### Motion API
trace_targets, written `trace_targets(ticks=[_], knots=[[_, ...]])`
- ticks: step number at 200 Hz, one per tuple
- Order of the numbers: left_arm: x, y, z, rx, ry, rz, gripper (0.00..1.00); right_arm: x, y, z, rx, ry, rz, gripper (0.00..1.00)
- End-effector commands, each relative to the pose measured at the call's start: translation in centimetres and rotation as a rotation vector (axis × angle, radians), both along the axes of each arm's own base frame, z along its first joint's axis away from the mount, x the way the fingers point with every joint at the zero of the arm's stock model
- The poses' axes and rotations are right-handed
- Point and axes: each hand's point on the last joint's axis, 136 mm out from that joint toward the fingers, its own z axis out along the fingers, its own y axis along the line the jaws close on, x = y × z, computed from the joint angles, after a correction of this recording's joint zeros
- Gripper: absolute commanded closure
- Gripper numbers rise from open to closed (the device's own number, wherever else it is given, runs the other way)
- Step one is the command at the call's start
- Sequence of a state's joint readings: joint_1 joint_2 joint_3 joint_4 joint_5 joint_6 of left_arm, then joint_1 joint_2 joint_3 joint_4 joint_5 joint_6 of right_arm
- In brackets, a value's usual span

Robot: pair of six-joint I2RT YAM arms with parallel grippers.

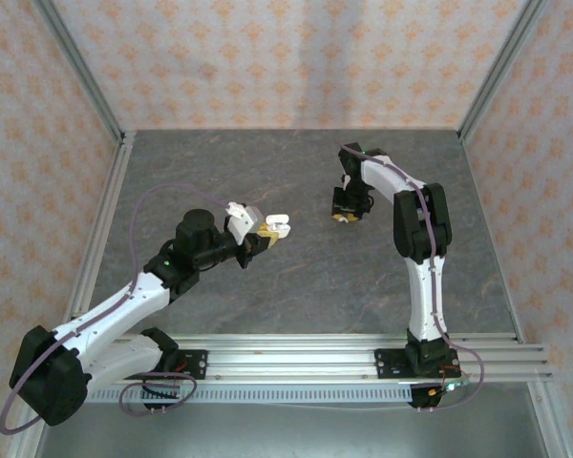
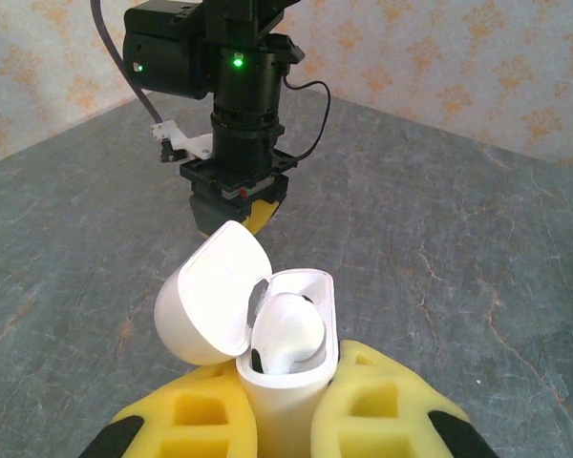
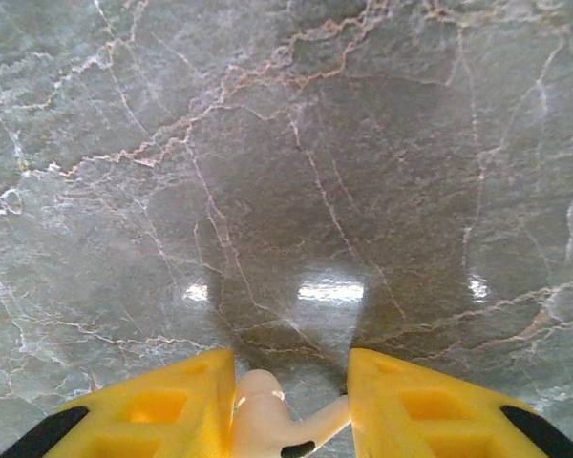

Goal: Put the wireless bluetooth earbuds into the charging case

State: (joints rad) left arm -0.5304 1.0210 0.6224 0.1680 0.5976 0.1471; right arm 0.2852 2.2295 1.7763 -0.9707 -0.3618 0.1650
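My left gripper [image 2: 288, 374] is shut on a white charging case [image 2: 280, 408] and holds it upright above the table. The case's lid [image 2: 208, 298] is swung open to the left, and one white earbud [image 2: 288, 330] sits inside. From the top view, that case [image 1: 278, 224] hangs at the left gripper [image 1: 265, 232] near the table's middle. My right gripper [image 3: 291, 370] is partly open around another white earbud [image 3: 265, 418]: its bud rests against the left finger and its stem touches the right one. This right gripper [image 1: 342, 217] points down, to the right of the case and apart from it.
Grey marble tabletop [image 1: 296, 277] is enclosed by patterned walls [image 1: 286, 57] at the back and both sides. In the left wrist view, the right arm's black wrist [image 2: 241, 105] stands beyond the case. An aluminium rail [image 1: 315, 358] runs along the near edge.
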Motion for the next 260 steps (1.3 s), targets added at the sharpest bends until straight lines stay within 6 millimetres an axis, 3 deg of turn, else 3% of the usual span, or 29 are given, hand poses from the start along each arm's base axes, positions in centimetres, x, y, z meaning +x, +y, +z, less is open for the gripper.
trace_targets(ticks=[1,62,85,136,159,188,260], knots=[[0.1,-0.3,2.1,-0.031,-0.029,-0.001,1.00,0.0,-0.4,1.1,-0.032,-0.014,-0.002,0.62],[0.0,-0.2,2.0,-0.022,-0.028,0.000,1.00,2.1,-0.8,1.5,-0.066,-0.018,0.042,0.61],[0.0,-0.2,2.0,-0.020,-0.028,0.003,1.00,2.7,-0.6,2.5,-0.053,-0.031,0.062,0.62],[0.1,-0.3,1.8,-0.022,-0.028,0.001,1.00,0.8,0.7,5.2,0.031,-0.157,0.191,0.67],[0.2,-0.5,1.8,-0.025,-0.022,-0.009,1.00,0.0,-0.2,4.6,-0.016,-0.161,0.215,0.69],[0.3,-0.8,2.2,-0.035,-0.018,-0.014,1.00,0.6,-1.5,2.6,-0.059,-0.110,0.160,0.75],[-0.3,-0.1,2.4,-0.036,-0.028,0.005,1.00,-1.6,-2.0,-0.7,-0.064,-0.013,0.143,0.77]])
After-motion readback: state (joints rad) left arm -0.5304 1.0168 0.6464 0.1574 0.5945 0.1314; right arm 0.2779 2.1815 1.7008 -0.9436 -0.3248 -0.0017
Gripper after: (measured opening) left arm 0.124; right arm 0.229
